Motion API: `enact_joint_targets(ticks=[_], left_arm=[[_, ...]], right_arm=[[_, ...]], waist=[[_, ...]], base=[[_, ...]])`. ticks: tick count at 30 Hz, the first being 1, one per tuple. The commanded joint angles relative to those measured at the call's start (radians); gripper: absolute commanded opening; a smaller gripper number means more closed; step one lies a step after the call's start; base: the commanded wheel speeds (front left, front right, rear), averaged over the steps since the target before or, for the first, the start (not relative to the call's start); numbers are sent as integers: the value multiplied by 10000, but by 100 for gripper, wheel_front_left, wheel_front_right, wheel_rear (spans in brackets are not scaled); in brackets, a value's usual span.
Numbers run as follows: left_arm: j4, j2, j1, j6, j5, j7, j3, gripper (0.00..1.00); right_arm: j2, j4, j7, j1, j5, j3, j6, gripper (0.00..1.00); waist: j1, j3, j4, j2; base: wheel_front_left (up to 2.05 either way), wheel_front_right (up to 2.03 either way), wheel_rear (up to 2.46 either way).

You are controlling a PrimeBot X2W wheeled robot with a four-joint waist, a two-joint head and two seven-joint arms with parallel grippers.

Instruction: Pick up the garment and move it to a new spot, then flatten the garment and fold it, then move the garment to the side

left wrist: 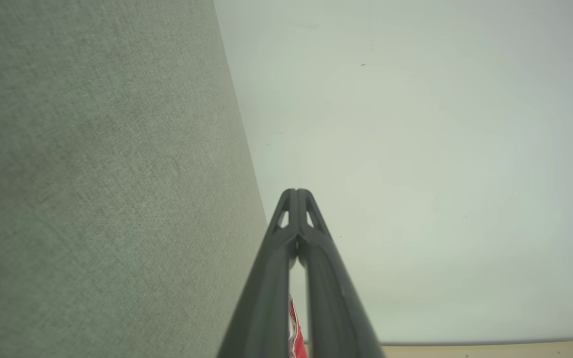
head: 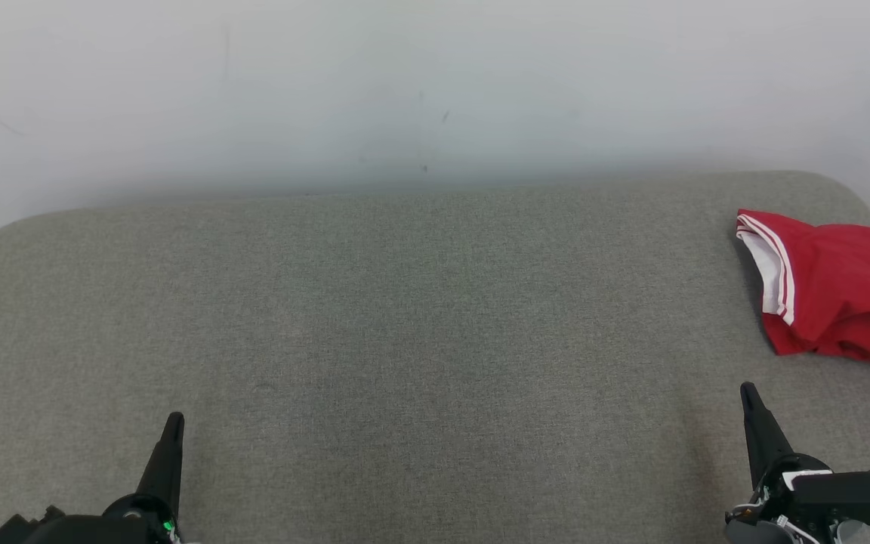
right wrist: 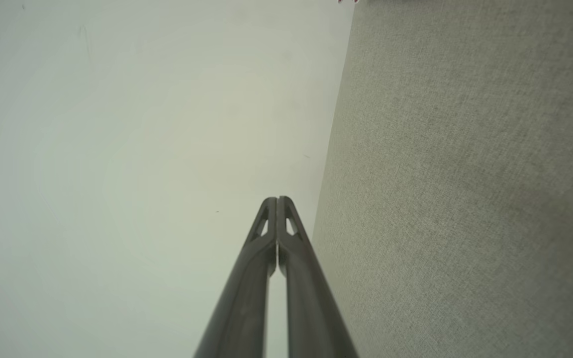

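A crumpled red cloth garment with white striped trim [head: 835, 287] lies bunched at the far right corner of the broad grey fabric-covered tabletop [head: 405, 302], spilling towards its right edge. A plain white wall [head: 405, 75] rises behind the far edge. Near the front edge, the left gripper [head: 174, 427] hovers with its two dark fingers pressed together, holding nothing. The right gripper [head: 751, 397] sits near the front right, likewise pinched together and empty, close to the garment but not touching it.
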Motion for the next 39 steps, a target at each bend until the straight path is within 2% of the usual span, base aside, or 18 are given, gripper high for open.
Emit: enact_joint_targets(ticks=[1,14,39], left_arm=[[2,2,-157,-58,-264,74,45,0],[97,0,-271,-90,-1100,303,95,0],[94,-2,-242,-84,-1069,294,90,0]], right_arm=[[6,7,51,-123,187,-36,-18,0],[41,151,263,-257,1022,-120,-21,0],[95,152,304,-249,892,-189,-21,0]], waist=[[0,-1,-1,-1],[0,-12,-16,-1],[0,-13,-16,-1]], base=[[0,0,0],[0,0,0],[0,0,0]])
